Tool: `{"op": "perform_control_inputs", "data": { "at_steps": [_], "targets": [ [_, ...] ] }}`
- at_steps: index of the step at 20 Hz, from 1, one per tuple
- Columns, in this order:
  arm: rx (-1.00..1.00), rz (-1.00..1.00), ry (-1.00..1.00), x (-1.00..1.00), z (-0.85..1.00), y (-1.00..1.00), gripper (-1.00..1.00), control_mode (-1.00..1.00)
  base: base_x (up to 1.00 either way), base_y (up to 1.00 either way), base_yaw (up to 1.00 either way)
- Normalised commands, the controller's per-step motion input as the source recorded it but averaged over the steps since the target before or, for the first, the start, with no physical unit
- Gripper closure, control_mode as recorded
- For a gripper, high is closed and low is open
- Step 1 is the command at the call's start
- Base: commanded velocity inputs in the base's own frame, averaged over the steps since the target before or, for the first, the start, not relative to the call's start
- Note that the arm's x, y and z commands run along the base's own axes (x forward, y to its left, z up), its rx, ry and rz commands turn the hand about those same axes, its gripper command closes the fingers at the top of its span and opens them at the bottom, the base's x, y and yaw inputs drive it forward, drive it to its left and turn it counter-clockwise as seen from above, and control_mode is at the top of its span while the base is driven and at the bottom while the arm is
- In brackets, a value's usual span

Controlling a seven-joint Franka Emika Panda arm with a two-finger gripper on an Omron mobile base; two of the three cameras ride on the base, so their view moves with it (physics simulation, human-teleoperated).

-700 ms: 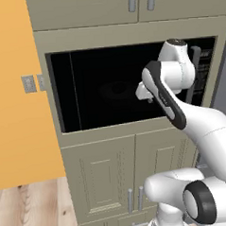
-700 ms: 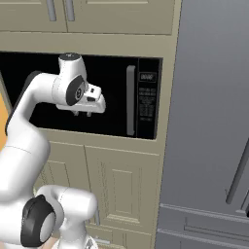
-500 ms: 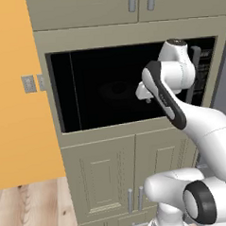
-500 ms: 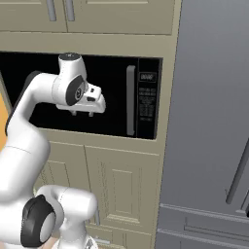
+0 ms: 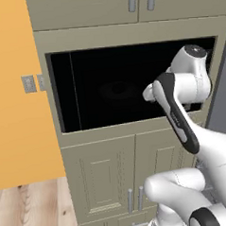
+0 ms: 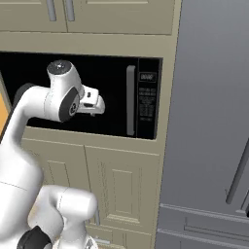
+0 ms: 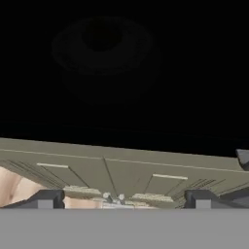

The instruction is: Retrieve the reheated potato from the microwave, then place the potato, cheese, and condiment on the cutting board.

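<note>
The gripper (image 6: 96, 104) stands wide apart, holding and touching nothing, level with the microwave (image 6: 97, 97) door glass. Its 2 fingertips (image 7: 48, 198) sit far apart at the hand view's bottom. A faint round shape shows inside; the potato cannot be made out. Beige cabinets (image 5: 114, 176) surround it, an orange wall (image 5: 14, 102) left, a grey fridge (image 6: 209, 121) right.

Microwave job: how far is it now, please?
Nothing looks done yet. The microwave door appears shut, its handle untouched. In hand: the open, empty tool hovers before the dark glass. Left: opening the door, taking the potato, loading the board.
</note>
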Motion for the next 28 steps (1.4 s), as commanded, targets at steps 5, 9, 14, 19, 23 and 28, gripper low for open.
{"op": "perform_control_inputs", "data": {
  "at_steps": [5,9,14,19,23,28],
  "targets": [
    [0.02,-0.01,-0.18,-0.13,0.18,-0.45,-1.0,-1.0,0.0,0.0,0.0],
    [0.01,-0.12,0.0,0.0,0.41,-0.4,-1.0,-1.0,0.0,0.0,0.0],
    [0.01,-0.12,-0.02,0.0,0.51,-0.44,-1.0,-1.0,0.0,0.0,0.0],
    [0.0,-0.1,0.0,0.04,0.34,-0.5,-1.0,-1.0,0.0,0.0,0.0],
    [0.0,-0.02,0.0,0.18,0.08,-0.49,-1.0,-1.0,0.0,0.0,0.0],
    [0.01,0.0,0.0,0.31,-0.01,-0.42,-1.0,-1.0,0.0,0.0,0.0]
  ]
}}
